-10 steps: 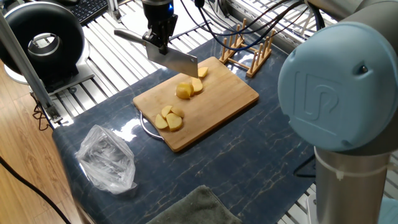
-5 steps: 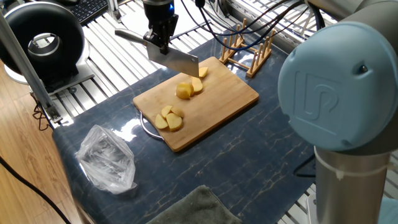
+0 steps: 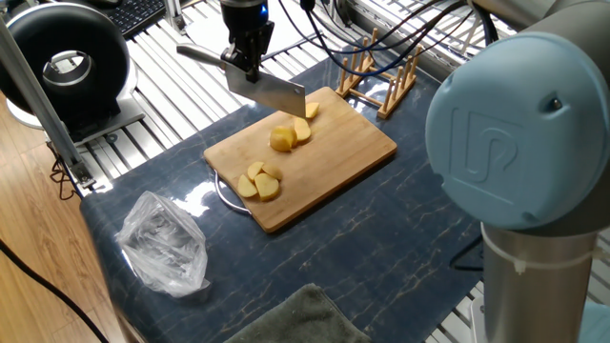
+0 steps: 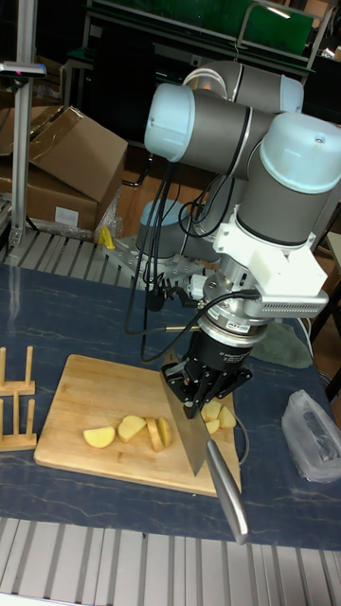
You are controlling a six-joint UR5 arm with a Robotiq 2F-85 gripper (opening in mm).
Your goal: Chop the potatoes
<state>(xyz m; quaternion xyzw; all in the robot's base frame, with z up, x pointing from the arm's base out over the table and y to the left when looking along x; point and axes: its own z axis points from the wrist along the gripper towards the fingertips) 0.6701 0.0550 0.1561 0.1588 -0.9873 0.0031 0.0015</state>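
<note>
A knife (image 3: 255, 84) is pinched in the gripper (image 3: 244, 59) jaws, its blade held above the board (image 3: 353, 143). Potatoes (image 3: 284, 137) are scattered mid-board, with more (image 3: 258, 182) near its front-left edge.

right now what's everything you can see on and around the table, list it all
potatoes: two clusters, pale yellow, on the board; exact count unclear
bamboo cutting board: one, tan, mid-table
knife: one, steel blade, held above the board's far edge
wooden rack: one, light wood, beyond the board
plastic bag: one, clear, crumpled, near the table's left edge
cloth: one, grey-green, front edge
gripper: one, black, shut on the knife blade
</note>
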